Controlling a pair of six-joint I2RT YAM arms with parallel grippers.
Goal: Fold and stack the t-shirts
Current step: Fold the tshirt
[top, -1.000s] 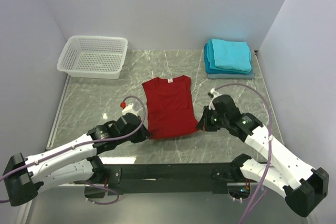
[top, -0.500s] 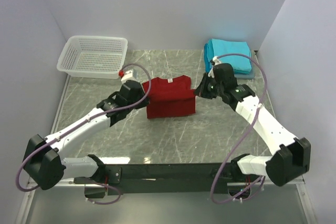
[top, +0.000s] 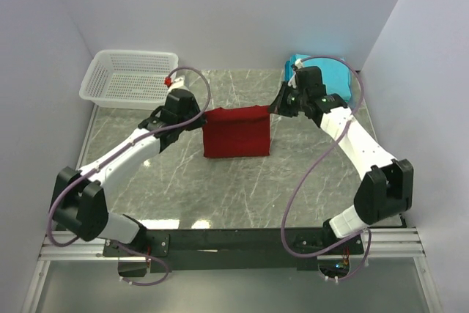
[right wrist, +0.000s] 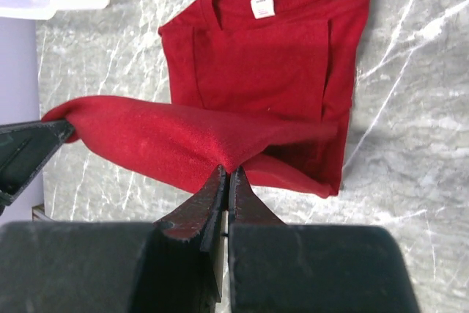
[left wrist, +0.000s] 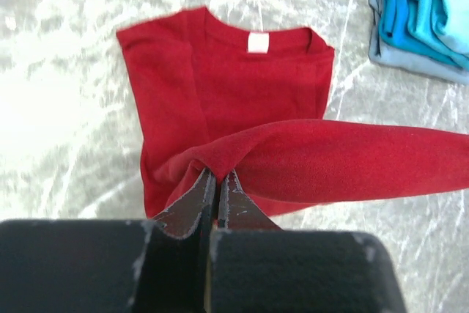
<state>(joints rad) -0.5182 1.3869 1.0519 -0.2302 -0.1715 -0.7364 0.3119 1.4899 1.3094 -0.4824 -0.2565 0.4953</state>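
The deep red t-shirt (top: 236, 133) lies in the middle of the table, its bottom half lifted and doubled over toward the collar. My left gripper (top: 199, 116) is shut on its left hem corner, and my right gripper (top: 275, 108) is shut on its right hem corner. Between them the hem is stretched taut above the shirt's upper half. In the left wrist view the red cloth (left wrist: 308, 159) runs from my left gripper (left wrist: 218, 175) off to the right. In the right wrist view it (right wrist: 190, 141) runs left from my right gripper (right wrist: 228, 172). Folded turquoise t-shirts (top: 333, 71) are stacked at the back right.
A white mesh basket (top: 130, 78) stands at the back left of the marble table (top: 220, 188). The turquoise stack (left wrist: 425, 12) rests on a grey cloth, close behind my right arm. Walls close the table in on three sides.
Both grippers have carried the shirt's bottom hem from the near edge up and back toward the collar, folding the red shirt in half. Both arms now reach much farther out.
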